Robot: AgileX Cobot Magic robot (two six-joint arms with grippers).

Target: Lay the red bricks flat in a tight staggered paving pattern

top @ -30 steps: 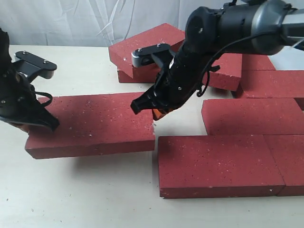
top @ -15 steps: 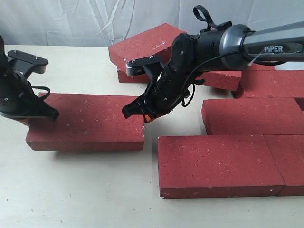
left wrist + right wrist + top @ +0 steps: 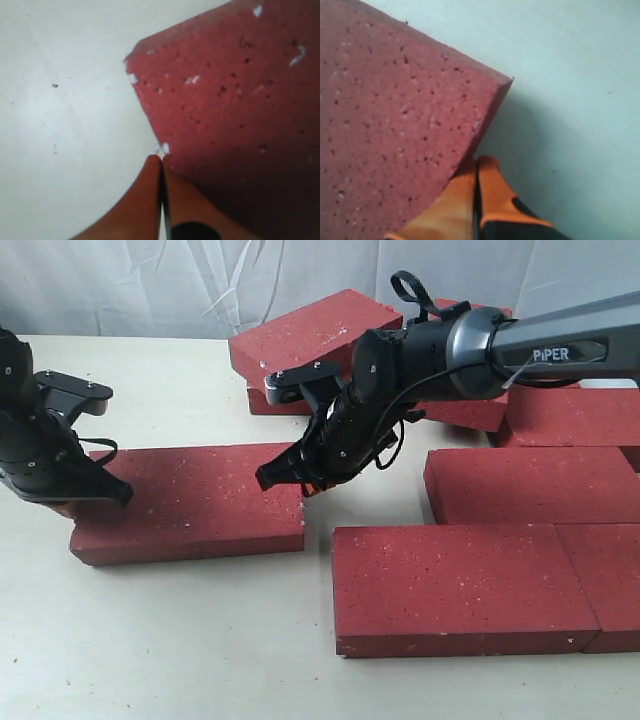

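One red brick point(image 3: 190, 502) lies flat on the table at the left, apart from the others. My left gripper point(image 3: 72, 502) is shut and empty, its orange fingertips point(image 3: 152, 172) against the brick's point(image 3: 235, 100) left end near a corner. My right gripper point(image 3: 308, 484) is also shut and empty, with its tips at the right end of this brick point(image 3: 395, 135), by the far corner. Two red bricks point(image 3: 460, 585) point(image 3: 605, 580) lie end to end at the front right. Another brick point(image 3: 530, 485) lies behind them.
More red bricks are stacked loosely at the back point(image 3: 310, 335) and back right point(image 3: 575, 415), partly behind the right arm. A gap of bare table point(image 3: 318, 540) separates the left brick from the front-right row. A white curtain hangs behind the table.
The left brick was held up off the table between the grippers and reached farther right; now it lies flat and shorter in view. The right gripper moved left and down, the left gripper slightly right.
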